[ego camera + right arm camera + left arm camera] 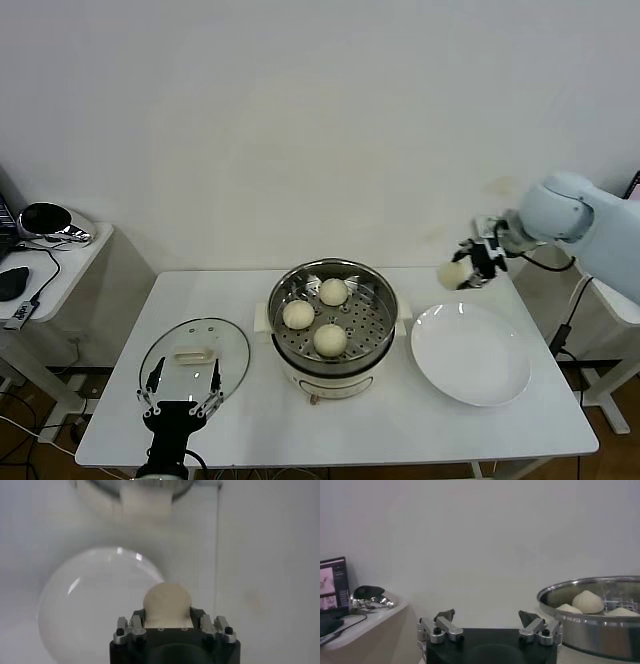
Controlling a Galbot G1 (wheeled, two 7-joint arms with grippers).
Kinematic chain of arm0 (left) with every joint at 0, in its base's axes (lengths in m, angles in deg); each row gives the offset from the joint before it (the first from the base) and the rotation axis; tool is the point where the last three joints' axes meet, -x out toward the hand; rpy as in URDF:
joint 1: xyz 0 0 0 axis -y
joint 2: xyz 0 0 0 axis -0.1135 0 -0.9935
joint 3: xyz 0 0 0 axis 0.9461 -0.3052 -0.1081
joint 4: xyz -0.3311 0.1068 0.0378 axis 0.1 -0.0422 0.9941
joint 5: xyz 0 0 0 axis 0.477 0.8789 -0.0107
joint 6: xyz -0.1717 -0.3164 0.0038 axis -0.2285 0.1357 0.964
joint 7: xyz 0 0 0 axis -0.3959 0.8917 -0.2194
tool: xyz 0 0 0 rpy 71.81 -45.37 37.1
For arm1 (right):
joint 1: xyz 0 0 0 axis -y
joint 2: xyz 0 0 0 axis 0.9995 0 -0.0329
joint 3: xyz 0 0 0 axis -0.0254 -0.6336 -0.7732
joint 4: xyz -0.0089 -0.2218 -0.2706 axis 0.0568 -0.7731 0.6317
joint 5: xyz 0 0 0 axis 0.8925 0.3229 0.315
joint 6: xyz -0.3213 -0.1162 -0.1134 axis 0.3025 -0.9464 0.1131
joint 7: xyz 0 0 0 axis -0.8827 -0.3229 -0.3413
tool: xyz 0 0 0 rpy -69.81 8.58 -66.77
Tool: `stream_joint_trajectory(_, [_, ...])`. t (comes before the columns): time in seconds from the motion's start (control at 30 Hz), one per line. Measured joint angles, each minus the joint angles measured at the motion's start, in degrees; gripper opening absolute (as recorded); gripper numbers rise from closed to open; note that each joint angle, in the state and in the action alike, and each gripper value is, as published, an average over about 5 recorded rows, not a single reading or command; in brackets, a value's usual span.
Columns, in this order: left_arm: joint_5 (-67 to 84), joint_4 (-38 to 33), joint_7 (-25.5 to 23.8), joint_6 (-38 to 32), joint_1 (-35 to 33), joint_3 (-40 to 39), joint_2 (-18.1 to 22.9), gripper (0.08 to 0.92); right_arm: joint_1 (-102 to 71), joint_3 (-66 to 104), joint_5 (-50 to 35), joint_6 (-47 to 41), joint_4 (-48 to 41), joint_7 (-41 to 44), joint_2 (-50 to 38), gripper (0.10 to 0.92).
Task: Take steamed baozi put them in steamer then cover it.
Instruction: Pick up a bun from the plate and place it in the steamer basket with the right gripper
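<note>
The steamer [378, 345] stands mid-table with three baozi [330, 339] on its perforated tray; its rim [590, 625] and the buns [587, 601] show in the left wrist view. My right gripper [468, 265] is shut on the fourth baozi [455, 273], held in the air above the table's far right, beyond the white plate [470, 352]. In the right wrist view the bun [167, 602] sits between the fingers, with the plate [95, 600] below. The glass cover [195, 355] lies flat on the table at left. My left gripper [182, 392] is open, high above the cover's near edge.
A side table [60, 265] with a dark shiny object and cables stands at the left. A white wall is behind the table. The steamer's cream handle [146, 500] shows far off in the right wrist view.
</note>
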Motion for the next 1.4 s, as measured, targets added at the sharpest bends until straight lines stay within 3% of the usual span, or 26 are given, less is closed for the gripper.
stream_joint_trajectory(0.43, [0.2, 0.3, 0.1, 0.2, 0.6, 1.0, 0.3, 0.823, 2.7, -5.4, -12.7, -10.0, 0.9, -7.5, 12.8, 0.574])
stream_joint_trajectory(1.17, [0.6, 0.5, 0.1, 0.5, 0.8, 1.8, 0.1, 0.823, -8.5, -4.9, -9.7, -15.7, -6.0, -10.5, 21.3, 0.575])
stream_joint_trajectory(1.4, [0.6, 0.6, 0.1, 0.4, 1.0, 1.8, 0.0, 0.823, -9.3, -3.7, -9.2, -15.9, -6.0, -10.4, 21.1, 0.726])
